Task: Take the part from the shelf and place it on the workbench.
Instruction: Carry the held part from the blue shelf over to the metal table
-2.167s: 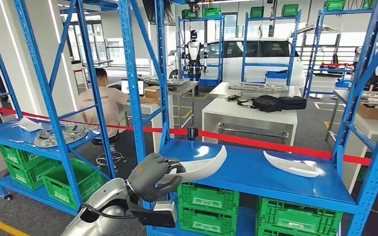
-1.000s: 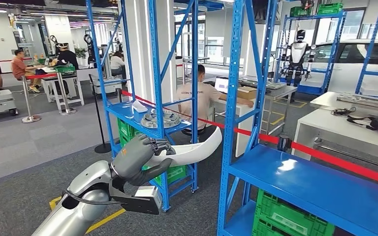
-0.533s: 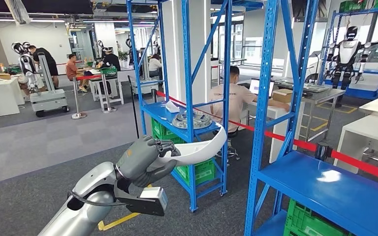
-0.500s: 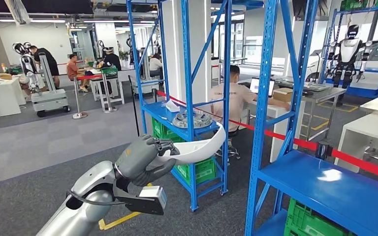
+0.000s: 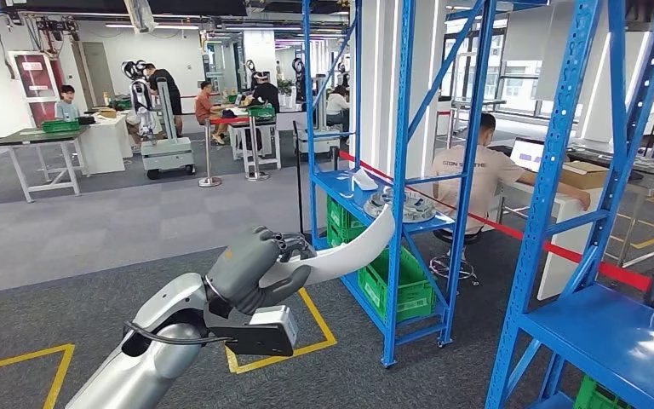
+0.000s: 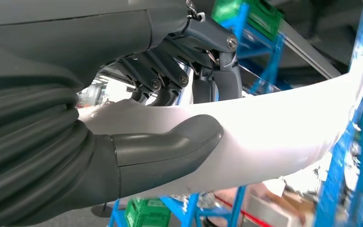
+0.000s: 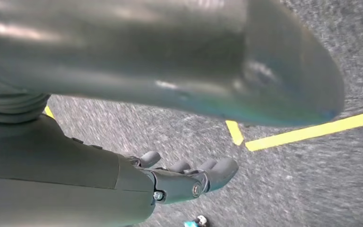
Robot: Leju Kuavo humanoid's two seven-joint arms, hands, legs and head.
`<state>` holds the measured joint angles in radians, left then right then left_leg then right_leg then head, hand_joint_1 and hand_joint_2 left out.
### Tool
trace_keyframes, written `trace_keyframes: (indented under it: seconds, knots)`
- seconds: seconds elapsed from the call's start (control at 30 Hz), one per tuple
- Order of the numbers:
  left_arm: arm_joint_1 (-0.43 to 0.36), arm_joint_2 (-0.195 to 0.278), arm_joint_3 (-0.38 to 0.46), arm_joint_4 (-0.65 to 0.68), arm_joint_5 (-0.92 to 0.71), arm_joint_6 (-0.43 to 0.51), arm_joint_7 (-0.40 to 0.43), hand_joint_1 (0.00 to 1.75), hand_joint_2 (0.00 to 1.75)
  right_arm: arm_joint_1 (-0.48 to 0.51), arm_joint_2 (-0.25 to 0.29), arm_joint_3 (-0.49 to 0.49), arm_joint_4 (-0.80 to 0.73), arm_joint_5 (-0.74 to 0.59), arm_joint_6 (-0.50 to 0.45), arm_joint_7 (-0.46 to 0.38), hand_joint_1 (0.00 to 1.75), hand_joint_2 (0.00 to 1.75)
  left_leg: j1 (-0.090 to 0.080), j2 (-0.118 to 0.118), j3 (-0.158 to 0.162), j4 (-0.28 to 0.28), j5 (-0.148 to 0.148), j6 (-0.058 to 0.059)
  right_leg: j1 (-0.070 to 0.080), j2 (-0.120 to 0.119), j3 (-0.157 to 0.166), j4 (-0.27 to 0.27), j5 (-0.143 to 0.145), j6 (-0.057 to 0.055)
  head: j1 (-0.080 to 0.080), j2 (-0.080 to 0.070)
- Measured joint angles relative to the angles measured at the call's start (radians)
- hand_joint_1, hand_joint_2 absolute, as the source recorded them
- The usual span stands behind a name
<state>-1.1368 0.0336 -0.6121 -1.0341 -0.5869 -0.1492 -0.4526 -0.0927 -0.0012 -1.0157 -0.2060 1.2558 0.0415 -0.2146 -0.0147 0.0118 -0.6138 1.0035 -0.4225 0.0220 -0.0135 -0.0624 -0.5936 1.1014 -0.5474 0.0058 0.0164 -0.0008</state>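
Part [image 5: 341, 254] looks like light, stiff, slick plastic; left hand [image 5: 251, 277] fingers clamped on one end, no droop w/o mid-grip. Right hand [image 7: 189, 179] fingers loosely apart, empty.

One white part [image 5: 349, 249], two blue shelf racks [image 5: 400, 170], several seated people [image 5: 477, 170].

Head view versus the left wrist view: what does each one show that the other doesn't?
The head view alone shows the silver left arm, the yellow floor lines and people at tables. The left wrist view alone shows, up close, the thumb pressed on the part from one side and the fingers from the other. Both show the left hand holding the white curved part.
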Motion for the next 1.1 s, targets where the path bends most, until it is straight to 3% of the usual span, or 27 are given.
trace_keyframes:
  seconds: [0.03, 0.07, 0.13, 0.17, 0.2, 0.27, 0.3, 0.33, 0.4, 0.43, 0.5, 0.57, 0.63, 0.67, 0.7, 0.77, 0.83, 0.9, 0.93, 1.0, 1.07, 1.1]
  knots:
    - [-0.001, -0.006, -0.001, 0.002, 0.0, 0.0, 0.001, 1.75, 1.75, 0.004, 0.0, 0.0, 0.0, -0.001, -0.001, 0.0, 0.0, 0.0, 0.002, -0.011, 0.0, -0.001, 0.001, 0.003, -0.002, 0.036, -0.029, 0.06, -0.028, 0.003, 0.001, 0.0]
    - [-0.001, -0.012, -0.002, 0.004, 0.0, -0.001, 0.001, 1.75, 1.75, 0.009, 0.0, 0.0, 0.0, -0.001, -0.002, 0.0, 0.0, 0.0, 0.003, -0.024, -0.001, -0.001, 0.001, 0.004, -0.003, 0.055, -0.064, 0.128, -0.055, 0.006, 0.001, 0.0]
    - [0.002, -0.016, -0.007, 0.011, 0.0, -0.004, 0.0, 1.75, 1.75, 0.016, -0.001, -0.001, 0.0, -0.003, -0.003, -0.001, 0.0, 0.0, 0.005, -0.051, -0.003, 0.003, 0.001, 0.004, -0.005, 0.062, -0.113, 0.209, -0.068, 0.011, 0.002, 0.0]
    - [0.003, -0.017, -0.009, 0.014, 0.0, -0.007, -0.002, 1.75, 1.75, 0.018, -0.001, -0.001, 0.0, -0.006, -0.004, -0.003, 0.0, 0.0, 0.008, -0.065, -0.004, 0.007, 0.001, 0.002, -0.007, 0.064, -0.111, 0.195, -0.047, 0.014, 0.002, 0.0]
    - [0.003, -0.017, -0.011, 0.015, 0.0, -0.009, -0.005, 1.75, 1.75, 0.019, -0.001, -0.001, 0.0, -0.009, -0.007, -0.007, 0.0, 0.0, 0.011, -0.079, -0.006, 0.013, -0.001, -0.002, -0.011, 0.069, -0.09, 0.143, -0.012, 0.018, 0.002, 0.0]
    - [0.003, -0.019, -0.014, 0.016, 0.0, -0.012, -0.016, 1.75, 1.75, 0.021, 0.0, -0.004, 0.001, -0.021, -0.015, -0.017, 0.0, 0.0, 0.017, -0.106, -0.015, 0.029, -0.006, -0.016, -0.021, 0.108, -0.031, 0.013, 0.04, 0.028, 0.003, 0.0]
    - [0.003, -0.021, -0.016, 0.016, 0.0, -0.012, -0.021, 1.75, 1.75, 0.021, 0.0, -0.008, 0.001, -0.028, -0.018, -0.021, 0.0, 0.0, 0.018, -0.118, -0.021, 0.036, -0.008, -0.024, -0.023, 0.123, -0.013, -0.025, 0.049, 0.028, 0.003, 0.0]
    - [0.003, -0.024, -0.018, 0.015, 0.0, -0.011, -0.026, 1.75, 1.75, 0.021, 0.001, -0.013, 0.002, -0.036, -0.021, -0.023, 0.0, 0.0, 0.018, -0.13, -0.026, 0.039, -0.008, -0.031, -0.023, 0.13, -0.006, -0.038, 0.048, 0.024, 0.003, 0.0]
    - [0.003, -0.027, -0.023, 0.015, -0.001, -0.01, -0.032, 1.75, 1.75, 0.021, 0.002, -0.022, 0.002, -0.049, -0.025, -0.022, 0.0, 0.0, 0.02, -0.154, -0.034, 0.035, -0.001, -0.043, -0.019, 0.108, -0.006, -0.036, 0.051, 0.005, 0.002, 0.0]
    - [0.003, -0.027, -0.026, 0.015, -0.001, -0.009, -0.035, 1.75, 1.75, 0.02, 0.002, -0.026, 0.002, -0.055, -0.027, -0.021, 0.0, 0.0, 0.02, -0.151, -0.039, 0.037, -0.001, -0.048, -0.018, 0.096, -0.005, -0.037, 0.053, -0.003, 0.002, 0.0]
    - [0.003, -0.027, -0.031, 0.015, -0.001, -0.006, -0.04, 1.75, 1.75, 0.02, 0.003, -0.033, 0.002, -0.064, -0.033, -0.02, 0.0, 0.0, 0.017, -0.102, -0.065, 0.086, -0.03, -0.054, -0.016, 0.073, -0.003, -0.042, 0.058, -0.018, -0.001, 0.0]
    - [0.009, -0.028, -0.036, 0.015, 0.0, 0.001, -0.05, 1.75, 1.75, 0.023, 0.003, -0.044, 0.002, -0.074, -0.04, -0.021, 0.0, 0.0, 0.014, -0.039, -0.12, 0.21, -0.092, -0.056, -0.008, 0.05, -0.003, -0.044, 0.058, -0.026, -0.003, 0.0]
    - [0.026, -0.027, -0.04, 0.017, 0.0, 0.014, -0.064, 1.75, 1.75, 0.028, 0.003, -0.053, 0.002, -0.08, -0.046, -0.023, 0.0, 0.0, 0.014, -0.022, -0.164, 0.31, -0.127, -0.052, -0.001, 0.023, -0.003, -0.044, 0.056, -0.03, -0.003, 0.0]
    - [0.035, -0.025, -0.041, 0.018, -0.001, 0.021, -0.071, 1.75, 1.75, 0.028, 0.003, -0.057, 0.002, -0.082, -0.049, -0.024, 0.0, 0.0, 0.012, -0.02, -0.16, 0.309, -0.119, -0.047, 0.002, 0.01, -0.003, -0.044, 0.055, -0.032, -0.003, 0.0]
    - [0.04, -0.024, -0.042, 0.018, -0.001, 0.027, -0.077, 1.75, 1.75, 0.029, 0.003, -0.061, 0.002, -0.084, -0.052, -0.025, 0.0, 0.0, 0.009, -0.015, -0.137, 0.268, -0.095, -0.041, 0.004, -0.002, -0.002, -0.044, 0.053, -0.034, -0.003, 0.0]
    - [0.043, -0.023, -0.042, 0.019, -0.002, 0.034, -0.086, 1.75, 1.75, 0.029, 0.005, -0.068, 0.002, -0.087, -0.056, -0.022, 0.0, 0.0, -0.009, 0.028, -0.058, 0.125, -0.043, -0.023, 0.008, -0.028, 0.003, -0.045, 0.05, -0.034, -0.003, 0.0]
    - [0.041, -0.027, -0.042, 0.022, -0.002, 0.037, -0.095, 1.75, 1.75, 0.03, 0.007, -0.074, 0.002, -0.094, -0.061, -0.017, 0.0, 0.0, -0.025, 0.062, -0.01, 0.038, -0.023, -0.008, 0.009, -0.052, 0.008, -0.047, 0.046, -0.029, -0.003, 0.0]
    - [0.04, -0.032, -0.042, 0.031, -0.002, 0.035, -0.105, 1.75, 1.75, 0.028, 0.011, -0.083, 0.002, -0.106, -0.067, -0.012, 0.0, 0.0, -0.03, 0.045, -0.005, 0.025, -0.022, 0.0, 0.009, -0.077, 0.015, -0.051, 0.044, -0.022, -0.003, 0.0]
    - [0.038, -0.036, -0.043, 0.037, -0.002, 0.035, -0.111, 1.75, 1.75, 0.027, 0.013, -0.089, 0.002, -0.115, -0.069, -0.008, 0.0, 0.0, -0.027, 0.031, 0.0, 0.017, -0.017, 0.003, 0.008, -0.074, 0.019, -0.051, 0.041, -0.017, -0.003, 0.0]
    - [0.031, -0.054, -0.044, 0.056, -0.003, 0.038, -0.121, 1.75, 1.75, 0.026, 0.017, -0.103, 0.002, -0.131, -0.076, 0.003, 0.0, 0.0, -0.018, 0.006, 0.009, 0.001, -0.007, 0.012, 0.004, -0.02, 0.007, -0.015, 0.018, -0.006, -0.003, 0.0]
    - [0.025, -0.086, -0.047, 0.081, -0.003, 0.045, -0.131, 1.75, 1.75, 0.032, 0.018, -0.119, 0.002, -0.147, -0.087, 0.017, 0.0, 0.0, -0.01, -0.02, 0.01, -0.004, -0.002, 0.018, 0.0, 0.047, -0.048, 0.094, -0.033, 0.005, -0.002, 0.0]
    - [0.025, -0.103, -0.049, 0.095, -0.002, 0.048, -0.137, 1.75, 1.75, 0.035, 0.018, -0.128, 0.002, -0.155, -0.094, 0.022, 0.0, 0.0, -0.008, -0.036, 0.009, -0.003, -0.002, 0.018, -0.001, 0.058, -0.083, 0.158, -0.056, 0.009, 0.0, 0.0]
